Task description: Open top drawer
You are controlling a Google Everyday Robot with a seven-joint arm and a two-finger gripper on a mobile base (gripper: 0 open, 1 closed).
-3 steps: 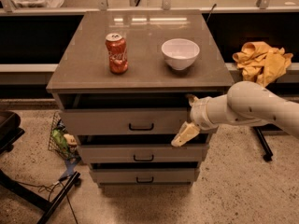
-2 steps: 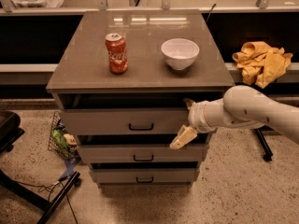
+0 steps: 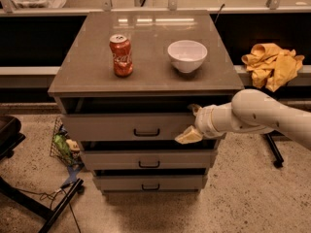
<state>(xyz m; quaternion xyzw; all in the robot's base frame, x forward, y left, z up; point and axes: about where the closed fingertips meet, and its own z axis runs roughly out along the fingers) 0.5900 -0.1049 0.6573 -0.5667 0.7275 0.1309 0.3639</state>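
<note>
Dim warm light from above: glare on the desk (image 3: 92,69), shadow beneath; gripper (image 3: 191,123) at right end of the top drawer (image 3: 109,127).

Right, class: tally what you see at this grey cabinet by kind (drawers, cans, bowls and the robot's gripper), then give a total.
Grey drawers with dark bar handles: 3, the top drawer, middle drawer, bottom drawer
Red soda can: 1
White round bowl: 1
Cream two-finger gripper, at the top drawer's right end: 1
Total: 6
</note>
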